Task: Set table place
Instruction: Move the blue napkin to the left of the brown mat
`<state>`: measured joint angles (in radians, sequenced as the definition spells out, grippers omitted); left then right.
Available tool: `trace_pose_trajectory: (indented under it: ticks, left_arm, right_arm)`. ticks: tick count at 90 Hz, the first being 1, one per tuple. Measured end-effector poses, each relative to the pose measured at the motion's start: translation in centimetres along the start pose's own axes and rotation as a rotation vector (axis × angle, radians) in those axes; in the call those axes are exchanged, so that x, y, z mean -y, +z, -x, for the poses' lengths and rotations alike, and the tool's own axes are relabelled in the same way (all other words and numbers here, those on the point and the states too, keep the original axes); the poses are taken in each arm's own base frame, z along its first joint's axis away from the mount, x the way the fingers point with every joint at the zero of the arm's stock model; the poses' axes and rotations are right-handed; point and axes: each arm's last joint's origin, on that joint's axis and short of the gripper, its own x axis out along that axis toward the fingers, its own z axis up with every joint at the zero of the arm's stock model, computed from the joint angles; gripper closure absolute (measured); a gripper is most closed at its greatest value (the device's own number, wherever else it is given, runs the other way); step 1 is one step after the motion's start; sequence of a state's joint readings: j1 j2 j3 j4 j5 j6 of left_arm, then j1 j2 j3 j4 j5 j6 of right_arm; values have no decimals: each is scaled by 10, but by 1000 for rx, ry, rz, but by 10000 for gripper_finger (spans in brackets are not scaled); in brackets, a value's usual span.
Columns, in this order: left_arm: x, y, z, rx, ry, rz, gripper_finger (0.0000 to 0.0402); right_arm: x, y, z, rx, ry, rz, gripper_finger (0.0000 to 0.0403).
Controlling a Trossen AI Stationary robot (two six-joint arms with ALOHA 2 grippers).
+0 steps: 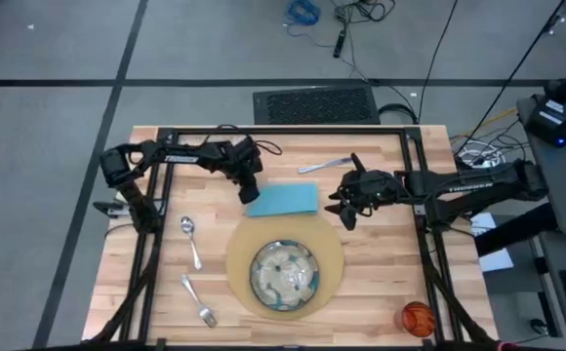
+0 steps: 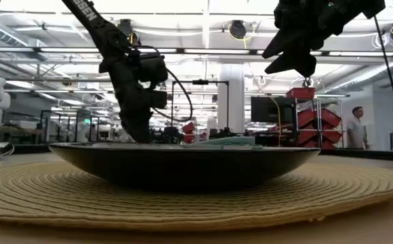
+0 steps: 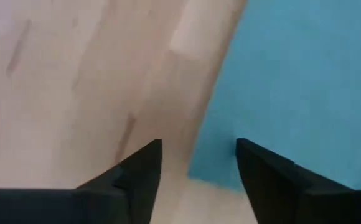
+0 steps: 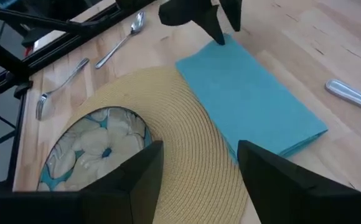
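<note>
Spanning the lower middle of the overhead view, the table [image 1: 381, 244] carries a half-laid place setting, and both arms work over its far half. Nearer the front edge, the placemat [image 1: 334, 263] bears the dish [image 1: 284, 274], apparently the anchor that the other pieces will be set around. Just behind the placemat lies the napkin [image 1: 285, 201], its near edge touching or just overlapping the woven rim.

At the napkin's left end, the left gripper [image 1: 251, 191] is down low with its fingers apart, straddling the cloth's corner as if about to pinch and drag it to its spot. Off the napkin's right end hovers the right gripper [image 1: 346, 210], raised above the wood, jaws open and empty, probably waiting its turn.

Left of the placemat, the spoon [image 1: 191, 239] and fork [image 1: 196, 300] lie loose on the wood, clear of the napkin's likely path. Beyond the napkin's far right corner rests the knife [image 1: 327, 164], close to the right arm. By the front right corner stands the cup [image 1: 417, 318], well apart from everything else.
</note>
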<state>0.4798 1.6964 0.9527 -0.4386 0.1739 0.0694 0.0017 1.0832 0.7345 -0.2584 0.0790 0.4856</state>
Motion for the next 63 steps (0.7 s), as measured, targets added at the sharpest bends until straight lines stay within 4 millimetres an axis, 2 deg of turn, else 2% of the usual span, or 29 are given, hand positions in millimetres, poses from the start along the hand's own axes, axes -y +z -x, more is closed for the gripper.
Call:
trace_pose_trajectory:
  ticks: [30, 47, 57, 63]
  left_arm:
    - [5, 0, -3, -7, -20, -39, 198]
    - [3, -3, -18, -54, -28, -31, 198]
    - [3, -4, -22, -64, -32, -30, 201]
    - [3, -4, -22, -69, -33, -29, 215]
  right_arm:
    - [0, 0, 0, -1, 1, -2, 206]
    - [-2, -1, 0, -4, 9, -7, 206]
    - [-6, -3, 1, -11, 21, -3, 206]
    - [-7, -4, 1, -13, 27, -1, 206]
